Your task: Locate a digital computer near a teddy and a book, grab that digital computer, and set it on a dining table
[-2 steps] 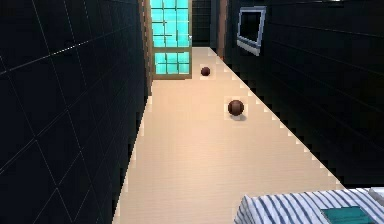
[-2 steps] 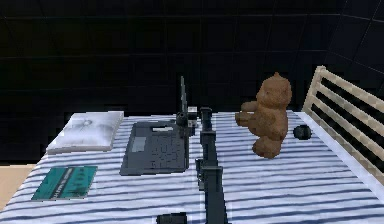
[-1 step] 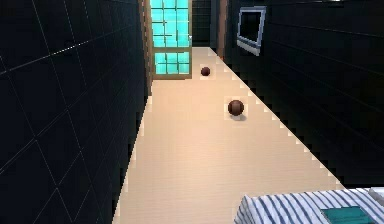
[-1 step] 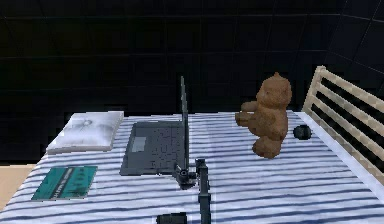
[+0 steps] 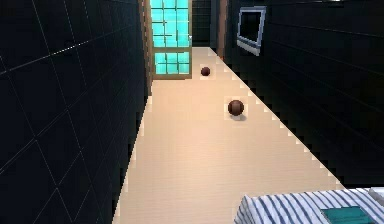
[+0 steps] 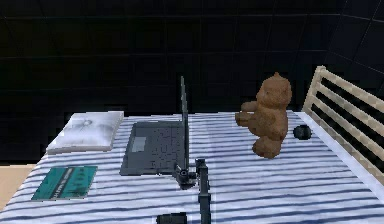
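An open grey laptop lies on a bed with a blue-and-white striped sheet, its screen standing edge-on. A brown teddy sits to its right, and a green book lies near the bed's left corner. The arm's dark bar rises from the bottom edge. The gripper stands at the laptop's near edge, and I cannot tell whether it holds anything. In the forward view the bed's striped corner shows at bottom right, with the green book on it.
A white pillow lies left of the laptop, and a small black object sits beside the teddy. A wooden bed frame rises at the right. Ahead, a light-floored corridor between dark tiled walls holds two brown balls. A teal glass door stands at its end.
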Tool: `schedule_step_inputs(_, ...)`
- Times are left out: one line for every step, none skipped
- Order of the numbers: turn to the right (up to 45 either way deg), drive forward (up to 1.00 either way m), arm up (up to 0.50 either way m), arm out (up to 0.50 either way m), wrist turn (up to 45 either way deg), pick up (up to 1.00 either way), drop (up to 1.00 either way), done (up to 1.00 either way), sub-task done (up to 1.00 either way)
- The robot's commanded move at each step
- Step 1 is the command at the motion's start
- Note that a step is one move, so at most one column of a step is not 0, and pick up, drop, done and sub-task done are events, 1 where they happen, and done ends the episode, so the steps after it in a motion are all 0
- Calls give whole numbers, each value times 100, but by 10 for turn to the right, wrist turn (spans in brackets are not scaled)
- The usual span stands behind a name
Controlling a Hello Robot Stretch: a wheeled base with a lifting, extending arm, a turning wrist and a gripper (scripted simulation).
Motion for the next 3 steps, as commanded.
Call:
schedule_step_inputs(0,0,10,0,0,0,0,0,0)
schedule_step_inputs(0,0,44,0,0,0,0,0,0)
schedule_step_inputs(0,0,0,0,-450,0,0,0,0)
